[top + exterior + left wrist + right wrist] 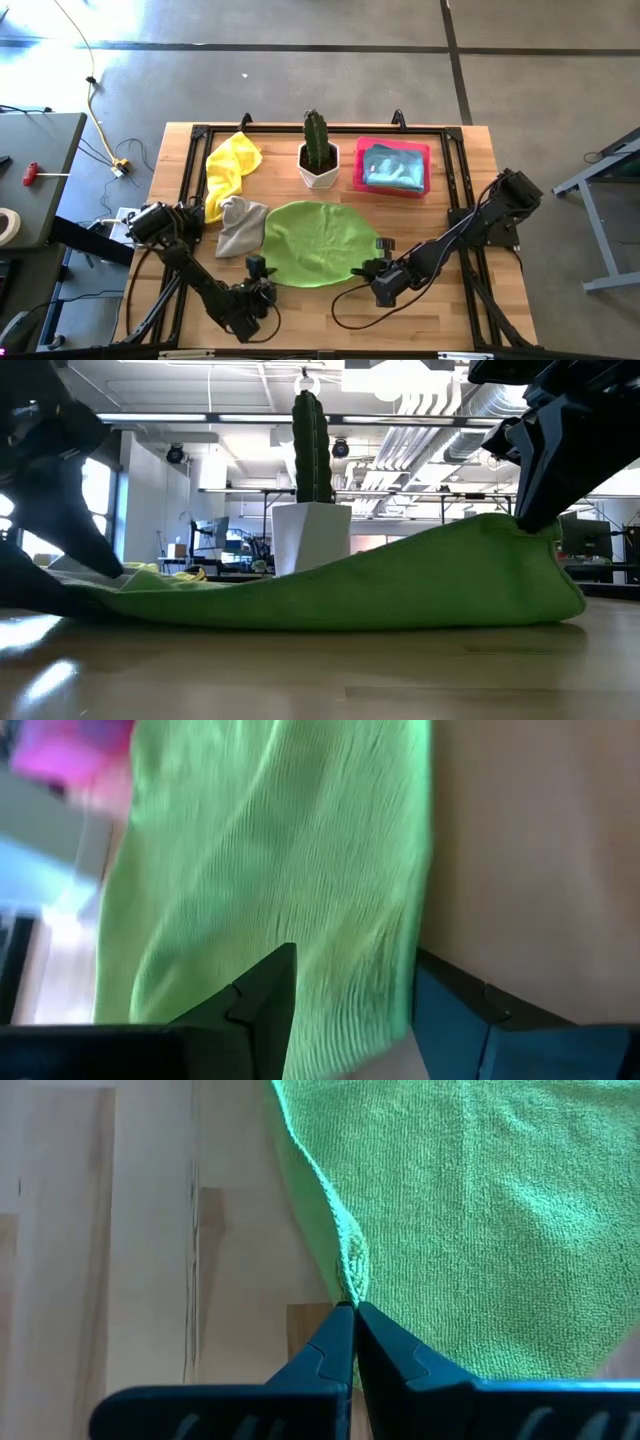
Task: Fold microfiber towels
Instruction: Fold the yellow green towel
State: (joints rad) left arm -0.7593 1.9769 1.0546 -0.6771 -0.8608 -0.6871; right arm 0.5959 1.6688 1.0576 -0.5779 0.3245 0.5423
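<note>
A lime green towel (315,242) lies spread at the table's middle. My right gripper (352,1315) is shut on the towel's near right edge and holds that end raised (520,535). My left gripper (350,1020) is open at the near left corner (262,270), with one finger (262,1005) over the cloth and the other (455,1005) over bare wood beside the edge. A yellow towel (232,165) and a grey towel (240,228) lie crumpled at the left. A light blue towel (392,167) sits in the pink tray (358,165). My right gripper pinches a small pucker of the green towel's hem (350,1275) between its two fingertips, slanting down from the near right. That end is lifted clear of the table, and the cloth slopes down from it to lie flat toward the left (200,595). My left gripper straddles the towel's edge (400,920); whether it touches the cloth I cannot tell.
A cactus in a white pot (319,155) stands just beyond the green towel's far edge. The pink tray sits at the far right. Bare wood shows along the near edge (330,315) and at the right (450,290).
</note>
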